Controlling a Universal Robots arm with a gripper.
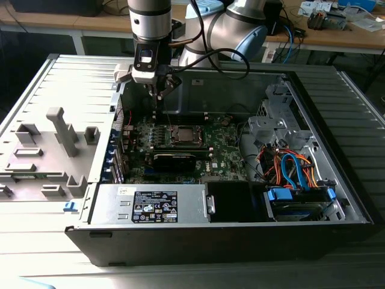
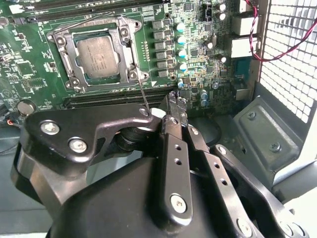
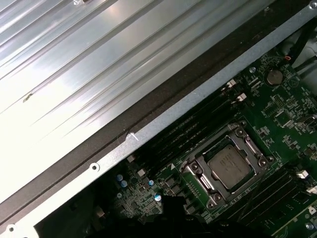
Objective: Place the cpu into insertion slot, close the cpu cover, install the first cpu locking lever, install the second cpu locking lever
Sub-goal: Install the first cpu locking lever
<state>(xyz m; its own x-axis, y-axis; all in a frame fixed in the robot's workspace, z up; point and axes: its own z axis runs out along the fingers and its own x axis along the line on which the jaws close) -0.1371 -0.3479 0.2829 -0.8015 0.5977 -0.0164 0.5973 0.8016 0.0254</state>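
CPU (image 2: pixel 98 53) seated in insertion slot (image 3: pixel 194 171) mid-motherboard (image 2: pixel 29 74), cpu cover (image 2: pixel 120 47) down; gripper (image 2: pixel 172 105) fingers (image 2: pixel 176 148) clenched, empty, beside raised locking lever (image 2: pixel 142 96): best pressed down near free end, then tucked under hook.

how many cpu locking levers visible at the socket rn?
2. One lever runs along the cpu cover edge farthest from the hand; the other lever juts from the cover corner nearest the hand. None seems hidden.
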